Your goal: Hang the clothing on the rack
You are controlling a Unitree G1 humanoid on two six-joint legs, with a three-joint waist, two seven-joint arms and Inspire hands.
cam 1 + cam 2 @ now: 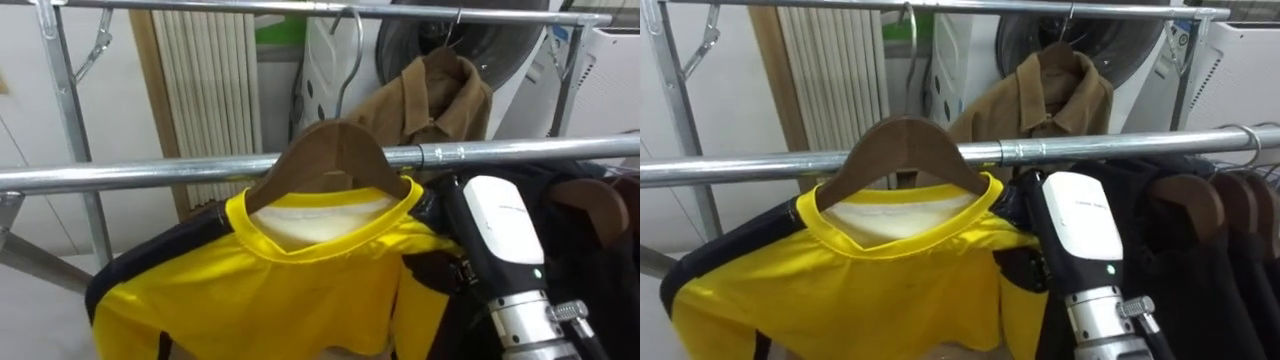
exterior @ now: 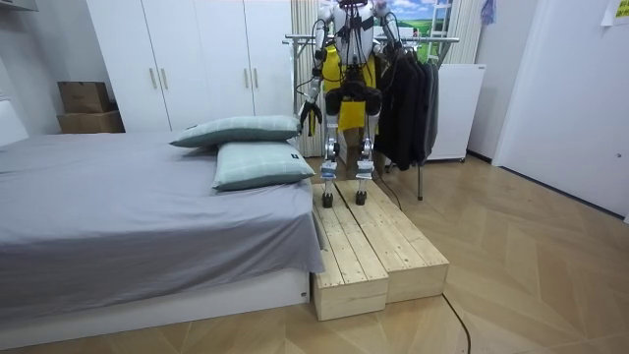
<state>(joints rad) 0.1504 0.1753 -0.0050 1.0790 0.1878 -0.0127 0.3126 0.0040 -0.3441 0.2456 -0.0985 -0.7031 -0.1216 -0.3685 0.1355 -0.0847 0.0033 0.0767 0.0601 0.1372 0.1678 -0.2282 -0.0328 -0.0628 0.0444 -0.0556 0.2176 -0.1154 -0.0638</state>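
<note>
Shirt [image 1: 260, 290] on a hanger [image 1: 325, 150] is pinched in the right hand's fingers. Left hand [image 2: 315, 118] hangs low, its fingers unreadable.

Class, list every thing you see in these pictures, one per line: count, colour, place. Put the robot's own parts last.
shirt: one, yellow with dark sleeves, on a wooden hanger.
wooden hangers: several, brown, one in front of the near rail, others with the dark clothes.
rails: two, silver, near and far.
jacket: one, brown, on the far rail.
dark clothes: several, black, on the near rail, right.
bed: one, grey, room view's left.
pillows: two, grey-green, on the bed.
wooden platform: two pale blocks, under the robot.
wardrobe: one, white, behind the bed.
right forearm: white, beside the shirt's collar.
left hand: dark, hanging at its side.
</note>
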